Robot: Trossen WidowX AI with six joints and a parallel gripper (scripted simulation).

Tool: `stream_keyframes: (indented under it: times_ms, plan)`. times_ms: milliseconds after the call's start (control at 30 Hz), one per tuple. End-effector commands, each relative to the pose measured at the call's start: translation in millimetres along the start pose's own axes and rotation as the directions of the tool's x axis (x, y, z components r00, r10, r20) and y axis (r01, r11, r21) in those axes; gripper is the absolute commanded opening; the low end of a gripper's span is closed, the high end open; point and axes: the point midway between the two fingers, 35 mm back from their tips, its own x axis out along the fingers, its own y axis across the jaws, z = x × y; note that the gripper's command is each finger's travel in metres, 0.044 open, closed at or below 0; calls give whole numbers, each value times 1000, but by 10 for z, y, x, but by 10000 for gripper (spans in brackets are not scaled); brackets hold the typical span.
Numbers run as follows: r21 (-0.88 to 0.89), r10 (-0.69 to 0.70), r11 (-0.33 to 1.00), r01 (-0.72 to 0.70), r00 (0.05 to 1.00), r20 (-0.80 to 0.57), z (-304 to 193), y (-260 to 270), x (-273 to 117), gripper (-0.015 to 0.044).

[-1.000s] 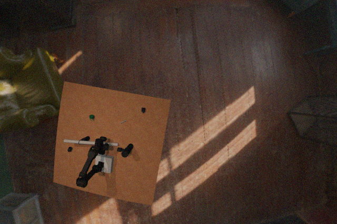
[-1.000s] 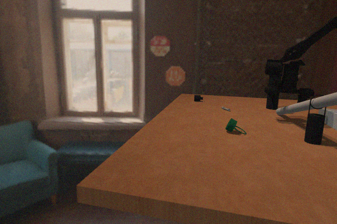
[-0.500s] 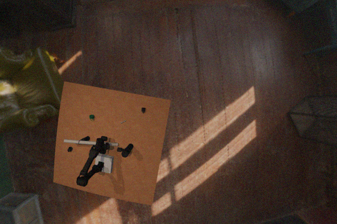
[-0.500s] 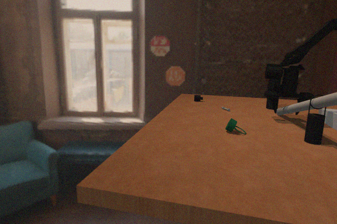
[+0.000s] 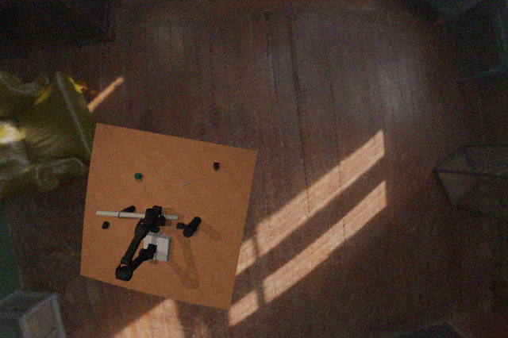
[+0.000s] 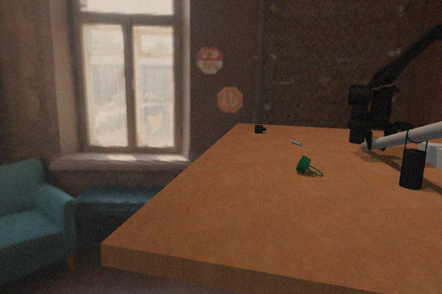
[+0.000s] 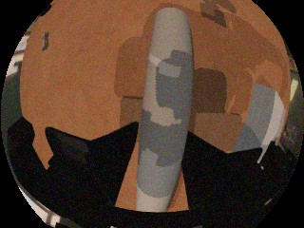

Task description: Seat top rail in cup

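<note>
Pale grey cylindrical rail [image 5: 110, 214] [image 6: 428, 132] [image 7: 171, 85] extended inward from near the left edge of the orange-brown bench [image 5: 123, 154] [image 6: 249, 212] [image 7: 85, 71] in top view, its inner end outside the small black cup [image 5: 180, 225]; black jaws [image 5: 154, 217] [image 6: 376, 145] stood partly apart astride it, whether clamped could not be told

The pale grey rail [image 5: 109, 213] [image 6: 426, 132] [image 7: 166, 109] slants through the black post's loop cap [image 6: 407, 137], its cut end [image 5: 176, 217] [image 6: 364, 146] outside the cup [image 5: 180, 225].
</note>
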Motion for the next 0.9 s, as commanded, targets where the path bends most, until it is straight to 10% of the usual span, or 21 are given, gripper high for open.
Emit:
stream_keyframes:
  times_ms: [0, 333, 867]
  plan:
    - [-7, 7, 1000, -7, 1000, -4, -7, 16, 3, 157]
    - [-7, 7, 1000, -7, 1000, -4, 0, 5, -46, 0]
    - [18, 1, 1000, -6, 957, 289, 206, -54, -805, 0]
